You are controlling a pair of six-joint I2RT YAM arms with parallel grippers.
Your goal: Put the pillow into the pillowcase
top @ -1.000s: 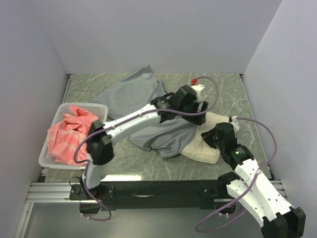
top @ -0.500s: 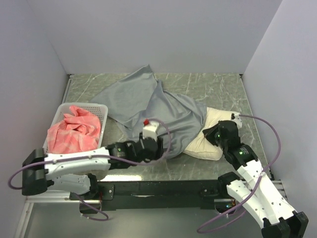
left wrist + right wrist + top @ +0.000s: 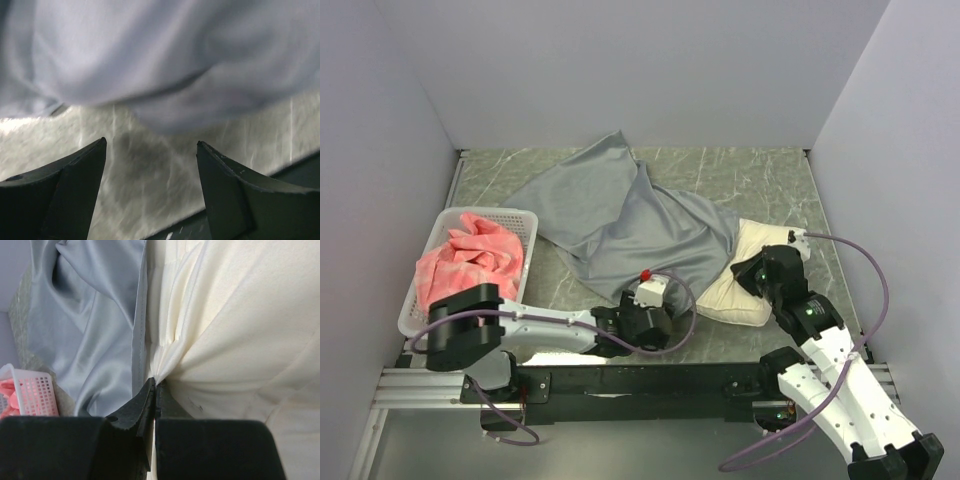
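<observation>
The grey pillowcase (image 3: 630, 215) lies crumpled across the middle of the table; its right hem (image 3: 139, 325) rests against the cream pillow's (image 3: 748, 290) left end. My right gripper (image 3: 752, 272) is shut on a pinched fold of the pillow (image 3: 235, 330) at that end, fingers (image 3: 145, 400) pressed together. My left gripper (image 3: 650, 322) sits low by the table's front edge, just before the pillowcase's near fold (image 3: 165, 60). It is open (image 3: 151, 144), with only marble between its fingers.
A white lattice basket (image 3: 432, 245) holding a pink-red checked cloth (image 3: 465, 265) stands at the left; its corner (image 3: 32, 395) shows in the right wrist view. The table's front edge (image 3: 280, 175) runs close under the left gripper. Walls enclose three sides.
The left arm came off the pillowcase near the pillow, dropped to the front edge and slid right. The pillowcase settled flatter. The right gripper kept its hold.
</observation>
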